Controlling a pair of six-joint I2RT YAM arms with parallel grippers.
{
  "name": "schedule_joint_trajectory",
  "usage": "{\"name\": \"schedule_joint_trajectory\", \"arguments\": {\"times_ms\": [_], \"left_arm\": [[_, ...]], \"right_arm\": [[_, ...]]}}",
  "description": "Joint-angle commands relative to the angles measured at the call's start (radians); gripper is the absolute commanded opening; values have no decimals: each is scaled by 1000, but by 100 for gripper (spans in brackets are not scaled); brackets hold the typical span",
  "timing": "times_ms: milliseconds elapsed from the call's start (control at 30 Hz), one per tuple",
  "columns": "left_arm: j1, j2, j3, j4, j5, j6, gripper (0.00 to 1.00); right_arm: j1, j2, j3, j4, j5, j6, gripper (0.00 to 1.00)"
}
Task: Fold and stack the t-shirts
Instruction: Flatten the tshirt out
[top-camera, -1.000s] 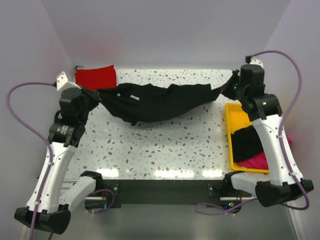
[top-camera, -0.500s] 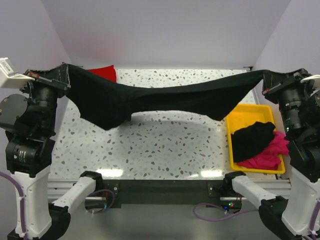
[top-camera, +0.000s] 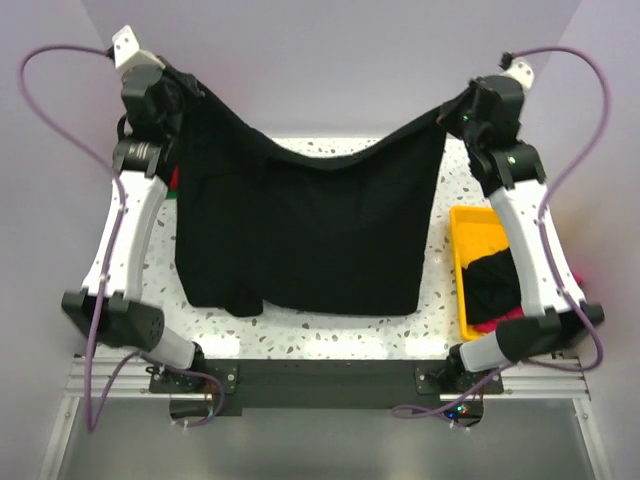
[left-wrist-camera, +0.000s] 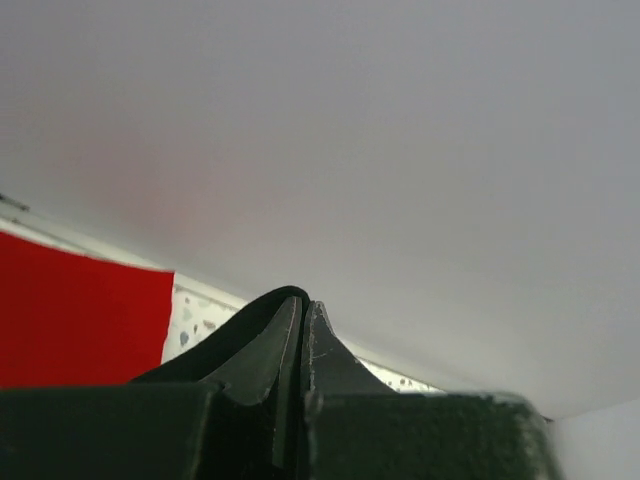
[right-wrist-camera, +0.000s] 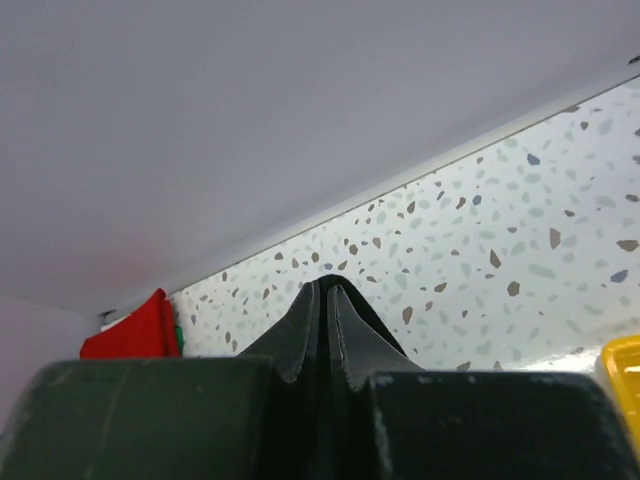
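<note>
We hold the plain black short-sleeved cloth t-shirt (top-camera: 300, 230) up above the white speckled tabletop (top-camera: 340, 332), spread between both arms. The left gripper (top-camera: 188, 92) pinches one upper corner above the far left corner of the tabletop, and the right gripper (top-camera: 448, 112) pinches the other above the far right corner. In both wrist views the jaws are pressed together with only a thin fold of black cloth showing at their tips, so we read each as clamped on the shirt. What matters for the coming move is how the cloth lies from the jaws. It hangs below them as one broad sheet, its held edge running parallel to the far edge and sagging in the middle, its free edge falling toward the near edge. Neither arm is nearer, since each has its own end. From above we cannot tell whether the bottom edge touches the tabletop. We judge the next step is to lower both ends together and lay the shirt flat for folding. A red cloth shirt (left-wrist-camera: 70, 310) lies in the far left corner. A crumpled black shirt (top-camera: 495, 285) and a bright pink shirt (top-camera: 503, 322) sit in the rectangular yellow plastic tray (top-camera: 470, 225) along the right edge.
</note>
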Motion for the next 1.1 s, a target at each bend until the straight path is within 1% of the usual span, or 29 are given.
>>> {"name": "schedule_joint_trajectory", "arguments": {"times_ms": [0, 33, 67, 100, 167, 200, 233, 333, 433, 467, 533, 567, 633, 667, 700, 733, 767, 800, 833, 867, 933, 967, 1067], "left_arm": [[64, 137, 232, 190, 84, 37, 0], [73, 173, 279, 202, 116, 34, 0], [84, 207, 377, 205, 134, 24, 0], [105, 272, 428, 207, 154, 16, 0], [115, 328, 523, 213, 220, -12, 0], [151, 363, 592, 219, 239, -22, 0], [161, 371, 610, 245, 275, -32, 0], [177, 347, 578, 321, 287, -46, 0], [182, 273, 432, 383, 290, -47, 0], [182, 250, 326, 403, 291, -50, 0], [184, 184, 216, 428, 303, -64, 0], [182, 161, 97, 426, 302, -69, 0], [182, 71, -55, 444, 293, -111, 0], [182, 5, -222, 458, 287, -127, 0], [181, -28, -301, 463, 279, -138, 0], [182, -58, -374, 451, 255, -160, 0], [182, -113, -510, 435, 247, -176, 0], [182, -140, -578, 419, 247, -193, 0], [182, -163, -641, 403, 215, -214, 0], [181, -184, -751, 382, 202, -230, 0], [182, -239, -852, 323, 176, -257, 0], [182, -268, -939, 307, 170, -263, 0], [182, -316, -1072, 262, 145, -280, 0]], "right_arm": [[-8, 94, 146, 183, -32, 38, 0], [-11, 125, 189, 186, -34, 35, 0], [-13, 185, 277, 183, -34, 31, 0], [-20, 206, 321, 180, -31, 28, 0], [-31, 252, 416, 189, -31, 29, 0], [-40, 260, 433, 199, -32, 26, 0], [-43, 262, 444, 209, -32, 26, 0], [-52, 240, 417, 241, -32, 24, 0], [-63, 164, 254, 287, -22, 34, 0], [-69, 141, 138, 323, -25, 41, 0], [-74, 86, 35, 338, -40, 73, 0], [-77, 70, -57, 335, -48, 84, 0], [-77, 24, -154, 333, -68, 118, 0], [-79, 7, -247, 319, -89, 132, 0], [-77, -5, -293, 310, -98, 142, 0], [-79, -32, -336, 298, -109, 161, 0], [-79, -43, -423, 273, -121, 172, 0], [-77, -54, -470, 264, -127, 179, 0], [-79, -77, -513, 253, -134, 192, 0], [-77, -83, -592, 230, -137, 196, 0], [-79, -95, -698, 209, -149, 198, 0], [-77, -97, -729, 194, -155, 198, 0], [-77, -88, -840, 158, -178, 181, 0]]}}
